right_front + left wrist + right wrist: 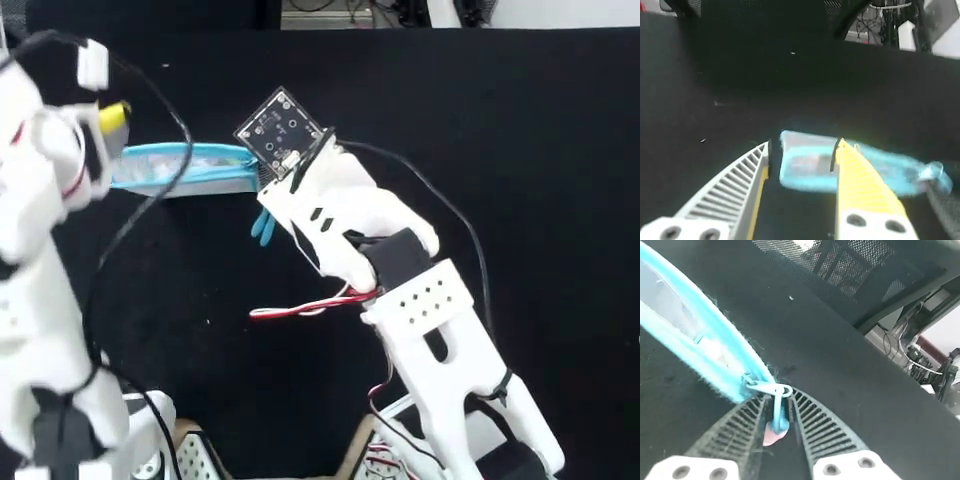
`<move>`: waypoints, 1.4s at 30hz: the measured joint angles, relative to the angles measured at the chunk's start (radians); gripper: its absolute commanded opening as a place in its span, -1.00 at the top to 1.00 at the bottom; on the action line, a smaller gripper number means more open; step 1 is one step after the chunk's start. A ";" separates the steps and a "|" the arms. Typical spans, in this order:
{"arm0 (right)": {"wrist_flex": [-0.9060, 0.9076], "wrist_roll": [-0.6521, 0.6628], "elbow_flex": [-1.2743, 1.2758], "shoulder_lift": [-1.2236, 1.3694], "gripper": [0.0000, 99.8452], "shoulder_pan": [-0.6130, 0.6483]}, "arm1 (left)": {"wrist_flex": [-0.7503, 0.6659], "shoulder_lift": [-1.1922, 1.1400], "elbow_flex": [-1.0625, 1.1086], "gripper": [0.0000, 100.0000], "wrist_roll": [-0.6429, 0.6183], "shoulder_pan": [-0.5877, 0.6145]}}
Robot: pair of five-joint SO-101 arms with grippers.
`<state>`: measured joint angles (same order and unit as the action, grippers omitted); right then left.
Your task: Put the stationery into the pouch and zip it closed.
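A light blue pouch is held up above the black table, its side see-through with stationery dimly visible inside. My left gripper, with one white and one yellow finger, is part open at the pouch's far-left end. At the other end, my right gripper is shut on the blue zipper pull. The pull hangs from the slider at that end of the pouch. In the high view the right gripper sits at the pouch's right end.
Black cloth covers the whole table. A red and white cable loops beside the right arm. The arm bases stand at the near edge. A mesh chair and clutter lie beyond the far edge.
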<state>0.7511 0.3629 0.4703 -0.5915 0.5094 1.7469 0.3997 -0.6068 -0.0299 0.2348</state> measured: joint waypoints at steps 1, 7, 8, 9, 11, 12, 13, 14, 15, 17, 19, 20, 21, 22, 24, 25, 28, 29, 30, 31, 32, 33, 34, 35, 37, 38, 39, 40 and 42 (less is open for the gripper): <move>0.008 0.000 -0.021 0.000 0.98 0.000 | 0.003 0.035 0.026 0.57 0.031 0.000; 0.126 0.000 -0.204 0.092 0.98 -0.003 | 0.006 0.226 0.304 0.57 0.192 -0.107; 0.153 0.000 -0.241 0.110 0.98 -0.003 | 0.006 0.252 0.362 0.57 0.199 -0.133; 0.181 0.000 -0.272 0.127 0.98 -0.002 | 0.005 0.276 0.417 0.57 0.204 -0.155; 0.247 0.000 -0.331 0.135 0.98 -0.002 | -0.040 0.315 0.534 0.57 0.206 -0.193; 0.281 0.000 -0.356 0.135 0.98 -0.002 | -0.078 0.325 0.601 0.57 0.206 -0.206; 0.315 0.000 -0.382 0.135 0.98 -0.002 | -0.130 0.328 0.672 0.57 0.206 -0.207; 0.345 0.000 -0.407 0.135 0.98 -0.002 | -0.189 0.328 0.746 0.57 0.201 -0.207; 0.377 0.000 -0.427 0.135 0.98 -0.002 | -0.250 0.328 0.821 0.57 0.184 -0.204; 0.422 0.000 -0.445 0.133 0.98 -0.002 | -0.396 0.328 0.971 0.56 0.127 -0.204; 0.453 0.000 -0.448 0.132 0.98 -0.002 | -0.549 0.330 1.097 0.56 0.061 -0.195; 0.468 0.000 -0.450 0.126 0.98 -0.002 | -0.620 0.330 1.132 0.56 0.026 -0.187; 0.482 0.000 -0.450 0.115 0.98 -0.002 | -0.674 0.330 1.157 0.56 -0.005 -0.181; 0.494 0.000 -0.450 0.106 0.98 -0.002 | -0.717 0.330 1.174 0.56 -0.034 -0.180; 0.514 0.000 -0.446 0.078 0.98 -0.002 | -0.783 0.330 1.200 0.56 -0.083 -0.176; 0.514 0.000 -0.434 0.061 0.98 -0.002 | -0.809 0.330 1.211 0.56 -0.100 -0.176; 0.514 0.000 -0.381 0.005 0.98 0.028 | -0.878 0.330 1.227 0.56 -0.153 -0.175; 0.514 0.000 -0.361 -0.014 0.98 0.049 | -0.899 0.330 1.227 0.56 -0.175 -0.175; 0.514 0.000 -0.339 -0.031 0.98 0.075 | -0.918 0.330 1.227 0.56 -0.192 -0.175; 0.514 0.000 -0.327 -0.043 0.98 0.097 | -0.936 0.330 1.227 0.56 -0.207 -0.175; 0.514 0.000 -0.325 -0.052 0.98 0.112 | -0.947 0.330 1.227 0.56 -0.219 -0.175; 0.514 0.000 -0.325 -0.061 0.98 0.123 | -0.954 0.330 1.227 0.56 -0.229 -0.173; 0.514 0.000 -0.325 -0.069 0.98 0.130 | -0.956 0.330 1.227 0.56 -0.235 -0.173; 0.514 0.000 -0.325 -0.072 0.98 0.135 | -0.957 0.330 1.227 0.56 -0.238 -0.173; 0.505 0.000 -0.325 -0.074 0.98 0.140 | -0.962 0.330 1.227 0.56 -0.238 -0.173; 0.496 0.000 -0.325 -0.074 0.98 0.140 | -0.968 0.330 1.227 0.56 -0.239 -0.173; 0.486 0.000 -0.325 -0.074 0.98 0.140 | -0.977 0.330 1.227 0.56 -0.241 -0.175; 0.480 0.000 -0.325 -0.074 0.98 0.140 | -0.991 0.330 1.227 0.56 -0.242 -0.184; 0.474 0.000 -0.325 -0.074 0.98 0.140 | -1.010 0.330 1.227 0.56 -0.245 -0.203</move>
<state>1.2252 0.3629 0.1450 -0.6651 0.6490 0.7373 0.7296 0.6206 -0.2754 0.0322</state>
